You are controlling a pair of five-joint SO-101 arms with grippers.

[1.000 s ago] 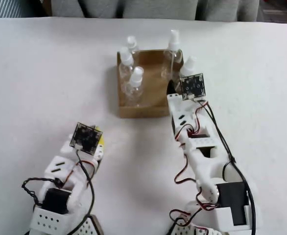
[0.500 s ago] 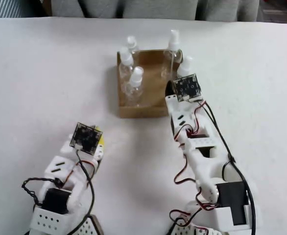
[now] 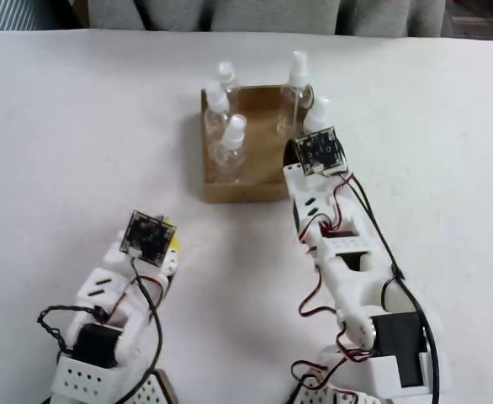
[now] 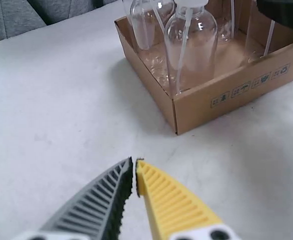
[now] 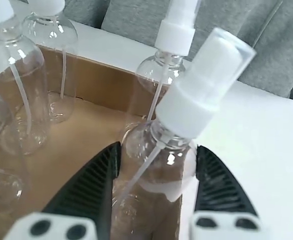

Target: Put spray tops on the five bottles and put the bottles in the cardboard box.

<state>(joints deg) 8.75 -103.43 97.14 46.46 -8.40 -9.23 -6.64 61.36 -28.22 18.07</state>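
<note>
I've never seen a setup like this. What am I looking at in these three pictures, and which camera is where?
These are two small robot arms side by side at a white table. The high view looks down over both; the other two pictures come from cameras on each arm's wrist, looking along its gripper. The left gripper is shut and empty, low over the table. The right gripper is shut on a clear bottle with a white spray top, tilted at the right edge of the cardboard box. Four more topped bottles stand in the box.
</note>
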